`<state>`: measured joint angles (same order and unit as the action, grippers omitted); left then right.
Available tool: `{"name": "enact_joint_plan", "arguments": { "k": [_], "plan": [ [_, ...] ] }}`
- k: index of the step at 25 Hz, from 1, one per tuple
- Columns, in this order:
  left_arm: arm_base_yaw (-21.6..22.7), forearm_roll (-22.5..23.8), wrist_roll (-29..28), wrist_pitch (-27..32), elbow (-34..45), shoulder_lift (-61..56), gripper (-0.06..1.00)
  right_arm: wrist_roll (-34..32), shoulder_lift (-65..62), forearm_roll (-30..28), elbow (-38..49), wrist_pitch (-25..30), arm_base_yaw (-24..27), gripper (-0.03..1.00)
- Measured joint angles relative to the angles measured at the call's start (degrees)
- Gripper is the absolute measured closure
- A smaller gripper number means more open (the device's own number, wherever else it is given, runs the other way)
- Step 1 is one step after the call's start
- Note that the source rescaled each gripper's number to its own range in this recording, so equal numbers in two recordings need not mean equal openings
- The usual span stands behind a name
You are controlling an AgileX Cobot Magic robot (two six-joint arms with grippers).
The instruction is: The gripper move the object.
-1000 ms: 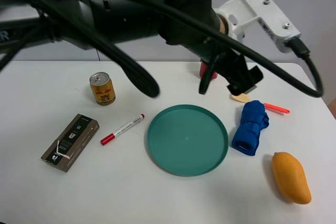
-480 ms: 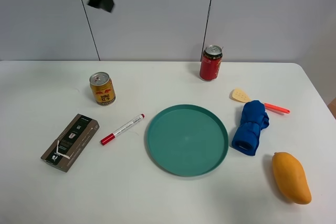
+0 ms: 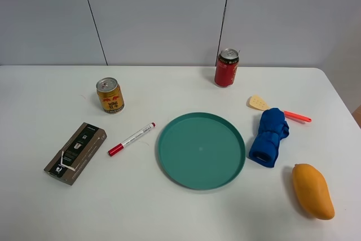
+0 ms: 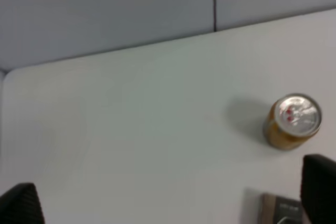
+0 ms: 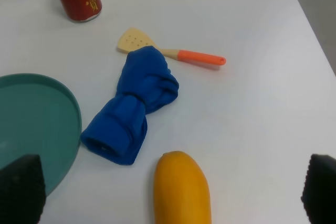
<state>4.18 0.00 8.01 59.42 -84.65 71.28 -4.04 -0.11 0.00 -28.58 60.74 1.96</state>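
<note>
Orange mango (image 5: pixel 181 187) lies on the table, lower than the right claw's (image 5: pixel 168 195) wide-spread tips (nothing gripped).

- White tabletop (image 3: pixel 51 213), with a grey panelled wall (image 3: pixel 158 15) behind its far edge.
- Round teal plastic plate (image 3: pixel 169 134), near the middle of the table, with nothing on it.
- White marker pen with a red cap (image 3: pixel 131 139), lying slantwise just left of the plate.
- Dark brown flat box (image 3: pixel 75 153), left of the marker.
- Yellow drink can (image 3: pixel 110 95), upright, beyond the marker.
- Red drink can (image 3: pixel 227 68), upright near the far edge.
- Rolled blue cloth (image 3: pixel 269 137), just right of the plate.
- Small perforated wooden spatula with an orange handle (image 3: pixel 297 117), its blade touching the cloth's far end.
- Orange-yellow mango (image 3: pixel 312 190), near the front right corner.
</note>
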Motion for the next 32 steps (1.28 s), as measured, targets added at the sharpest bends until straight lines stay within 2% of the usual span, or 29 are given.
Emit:
{"name": "enact_joint_plan", "arguments": {
  "k": [6, 11, 15, 19, 24, 32],
  "plan": [
    [5.06, 0.0, 0.79, -2.89, 18.42, -18.97, -0.06, 0.0, 0.0, 0.0, 0.0, 0.0, 0.0, -0.03],
    [5.53, -1.15, -0.37, -2.15, 32.82, -37.11, -0.06, 0.0, 0.0, 0.0, 0.0, 0.0, 0.0, -0.03],
    [5.53, -0.99, -1.58, -1.28, 41.13, -51.93, -0.06, 0.0, 0.0, 0.0, 0.0, 0.0, 0.0, -0.03],
    [5.53, -0.97, -1.64, -0.78, 45.43, -61.91, -0.06, 0.0, 0.0, 0.0, 0.0, 0.0, 0.0, -0.03],
    [5.53, -0.92, -1.59, -0.67, 49.19, -69.15, -0.06, 0.0, 0.0, 0.0, 0.0, 0.0, 0.0, -0.03],
    [5.53, -1.77, -2.06, 0.65, 55.56, -71.52, -0.06, 0.0, 0.0, 0.0, 0.0, 0.0, 0.0, -0.03]
  ]
}}
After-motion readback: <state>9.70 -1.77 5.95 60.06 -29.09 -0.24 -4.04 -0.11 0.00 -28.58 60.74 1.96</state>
